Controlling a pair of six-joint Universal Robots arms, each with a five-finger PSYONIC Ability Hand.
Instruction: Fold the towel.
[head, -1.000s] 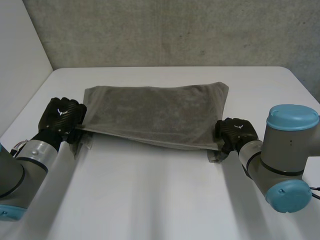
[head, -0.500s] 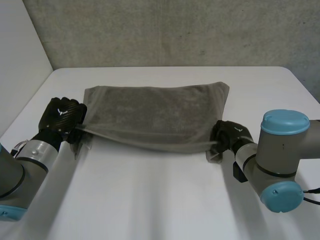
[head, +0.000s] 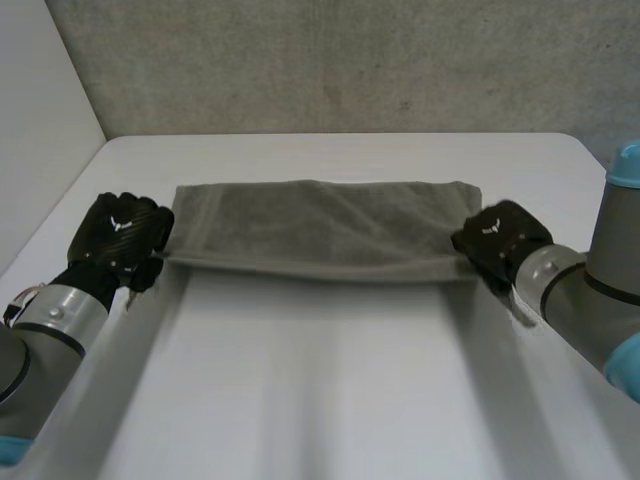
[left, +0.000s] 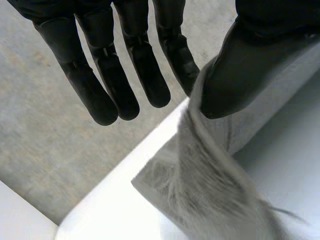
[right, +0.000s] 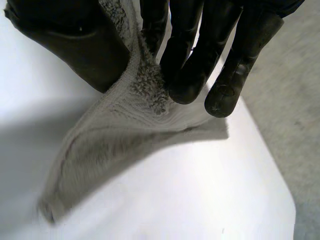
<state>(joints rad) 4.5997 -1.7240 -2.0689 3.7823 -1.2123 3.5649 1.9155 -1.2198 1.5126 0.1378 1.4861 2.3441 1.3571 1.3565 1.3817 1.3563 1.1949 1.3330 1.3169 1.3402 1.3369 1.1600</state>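
left hand (head: 122, 238): thumb pinches one end of towel (head: 320, 228) against a finger | right hand (head: 500, 240): thumb and fingers pinch the other end | towel: stretched between hands over table (head: 320, 390)

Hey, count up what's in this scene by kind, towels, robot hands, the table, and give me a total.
Grey towel: 1
Black robot hands: 2, the left hand and the right hand, each pinching one end of the towel
White table: 1
Total: 4

Lab setting, white table (head: 320, 390), concrete wall (head: 300, 60)
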